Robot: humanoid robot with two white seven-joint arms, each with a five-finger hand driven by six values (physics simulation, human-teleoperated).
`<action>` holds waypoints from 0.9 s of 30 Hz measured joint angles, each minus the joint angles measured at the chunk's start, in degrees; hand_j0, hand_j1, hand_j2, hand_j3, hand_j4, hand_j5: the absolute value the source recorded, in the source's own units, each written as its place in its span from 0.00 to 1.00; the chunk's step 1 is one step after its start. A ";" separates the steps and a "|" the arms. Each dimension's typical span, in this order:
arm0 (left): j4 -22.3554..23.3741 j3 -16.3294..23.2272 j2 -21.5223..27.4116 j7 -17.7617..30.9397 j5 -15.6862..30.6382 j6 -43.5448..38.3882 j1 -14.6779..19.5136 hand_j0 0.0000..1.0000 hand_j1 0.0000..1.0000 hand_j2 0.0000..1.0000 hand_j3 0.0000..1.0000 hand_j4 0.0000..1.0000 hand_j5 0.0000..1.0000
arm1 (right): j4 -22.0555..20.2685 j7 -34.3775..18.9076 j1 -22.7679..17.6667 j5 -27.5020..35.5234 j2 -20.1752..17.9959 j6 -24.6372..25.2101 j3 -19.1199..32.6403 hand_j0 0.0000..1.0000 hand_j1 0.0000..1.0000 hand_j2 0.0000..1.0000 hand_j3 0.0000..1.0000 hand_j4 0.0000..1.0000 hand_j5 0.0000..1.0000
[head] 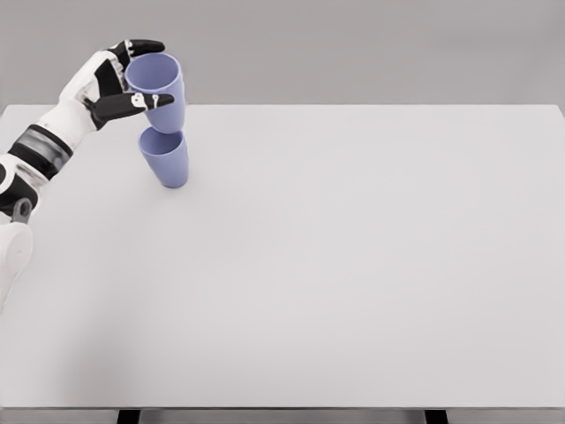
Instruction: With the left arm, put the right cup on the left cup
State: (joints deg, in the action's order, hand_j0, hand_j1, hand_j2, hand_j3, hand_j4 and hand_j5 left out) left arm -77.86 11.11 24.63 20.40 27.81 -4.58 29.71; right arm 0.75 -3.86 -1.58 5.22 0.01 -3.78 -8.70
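Two lavender-blue cups show at the upper left of the head view. One cup (165, 157) stands upright on the white table (353, 265). The other cup (159, 91) hangs just above it, tilted slightly, its base right over the standing cup's rim. My left hand (132, 75) is shut on this upper cup, with the thumb across its front and the fingers (141, 46) curling over its far rim. The left arm comes in from the left edge. Whether the upper cup's base touches the lower cup's rim cannot be told. The right arm does not show.
The table's far edge (353, 106) runs just behind the cups, against a grey wall. The near edge (282, 408) lies along the bottom of the picture.
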 measured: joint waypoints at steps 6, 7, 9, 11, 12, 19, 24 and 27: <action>0.43 -0.32 0.64 0.00 0.05 0.02 -0.26 0.66 0.66 0.66 0.66 0.66 0.66 | -0.02 -0.02 0.00 0.01 0.00 0.00 0.01 1.00 1.00 1.00 1.00 1.00 1.00; 0.37 -0.33 0.67 0.00 0.07 0.02 -0.35 0.66 0.66 0.66 0.66 0.66 0.66 | -0.03 -0.02 0.00 0.02 0.00 0.00 0.01 1.00 1.00 1.00 1.00 1.00 1.00; 0.21 -0.35 0.71 0.00 0.10 0.01 -0.44 0.66 0.66 0.66 0.66 0.66 0.66 | 0.00 -0.01 0.00 -0.01 0.00 0.00 0.00 1.00 1.00 1.00 1.00 1.00 1.00; 0.08 -0.38 0.74 0.03 0.16 0.03 -0.53 0.66 0.66 0.66 0.66 0.66 0.66 | 0.00 -0.02 0.00 0.01 0.00 0.00 0.00 1.00 1.00 1.00 1.00 1.00 1.00; 0.05 -0.41 0.76 0.05 0.20 0.02 -0.53 0.66 0.66 0.66 0.66 0.66 0.66 | 0.00 -0.03 0.00 0.01 0.00 0.00 0.00 1.00 1.00 1.00 1.00 1.00 1.00; 0.39 -0.53 0.82 0.08 0.22 0.02 -0.79 0.66 0.66 0.66 0.66 0.66 0.66 | -0.04 -0.06 0.00 0.02 0.00 0.00 0.01 1.00 1.00 1.00 1.00 1.00 1.00; 0.45 -0.54 0.84 0.08 0.23 0.02 -0.79 0.66 0.66 0.66 0.66 0.66 0.66 | 0.00 -0.02 0.00 0.00 0.00 0.00 0.01 1.00 1.00 1.00 1.00 1.00 1.00; 0.46 -0.54 0.90 0.08 0.23 0.03 -1.32 0.66 0.66 0.66 0.66 0.66 0.66 | -0.01 0.00 0.00 0.03 0.00 0.00 0.05 1.00 1.00 1.00 1.00 1.00 1.00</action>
State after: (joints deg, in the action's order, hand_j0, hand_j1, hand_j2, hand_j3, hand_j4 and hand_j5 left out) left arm -77.39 10.57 25.53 20.49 28.03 -4.54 28.39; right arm 0.73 -3.87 -1.58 5.25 0.01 -3.78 -8.65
